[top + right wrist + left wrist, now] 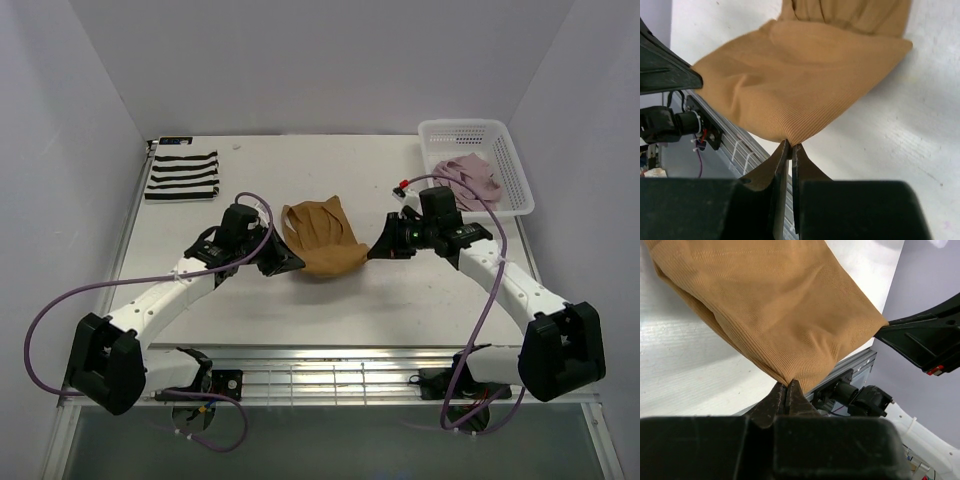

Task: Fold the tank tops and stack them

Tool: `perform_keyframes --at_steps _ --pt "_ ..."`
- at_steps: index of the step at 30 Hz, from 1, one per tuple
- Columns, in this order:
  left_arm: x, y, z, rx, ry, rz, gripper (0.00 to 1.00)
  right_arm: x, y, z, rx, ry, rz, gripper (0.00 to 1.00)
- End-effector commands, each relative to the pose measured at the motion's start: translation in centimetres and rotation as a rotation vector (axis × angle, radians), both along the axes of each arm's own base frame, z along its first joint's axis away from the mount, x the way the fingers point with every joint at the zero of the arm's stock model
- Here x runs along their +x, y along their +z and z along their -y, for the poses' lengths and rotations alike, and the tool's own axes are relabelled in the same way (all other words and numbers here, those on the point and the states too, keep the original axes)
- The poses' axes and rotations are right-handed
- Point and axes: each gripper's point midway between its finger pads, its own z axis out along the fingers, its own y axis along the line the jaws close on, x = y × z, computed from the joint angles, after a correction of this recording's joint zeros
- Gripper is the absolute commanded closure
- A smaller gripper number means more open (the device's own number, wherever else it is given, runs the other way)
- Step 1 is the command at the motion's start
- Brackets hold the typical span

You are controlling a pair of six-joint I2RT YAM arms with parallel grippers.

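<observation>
The tan-brown tank top (pixel 320 240) hangs stretched between my two grippers over the middle of the table. My left gripper (pixel 296 264) is shut on its left corner, as the left wrist view shows (pixel 788 385), with the cloth (pixel 775 305) above it. My right gripper (pixel 372 253) is shut on its right corner (pixel 791 145), the cloth (pixel 800 80) spreading beyond. The striped tank top (pixel 182 175) lies folded at the far left. The pink tank top (pixel 468 178) lies crumpled in the basket.
The white mesh basket (pixel 513 170) stands at the far right corner. A metal rail (pixel 330 365) runs along the table's near edge. The enclosure walls stand close on both sides.
</observation>
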Motion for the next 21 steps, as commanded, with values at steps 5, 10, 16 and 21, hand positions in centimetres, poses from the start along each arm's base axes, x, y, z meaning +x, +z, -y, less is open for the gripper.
perform_keyframes --at_steps 5,10,16,21 --pt "4.7 3.8 -1.2 -0.01 0.106 0.079 1.0 4.5 5.6 -2.5 0.095 0.077 0.078 0.92" --pt "8.6 4.2 -2.3 -0.029 0.132 0.083 1.0 7.5 6.2 -3.5 0.115 0.091 0.077 0.92" --pt "12.6 3.8 -3.5 -0.018 0.156 0.089 1.0 10.4 5.5 -3.8 0.131 0.095 0.052 0.92" --pt "15.6 2.6 -4.6 -0.016 0.176 0.072 1.0 12.8 4.7 -4.1 0.145 0.107 0.036 0.92"
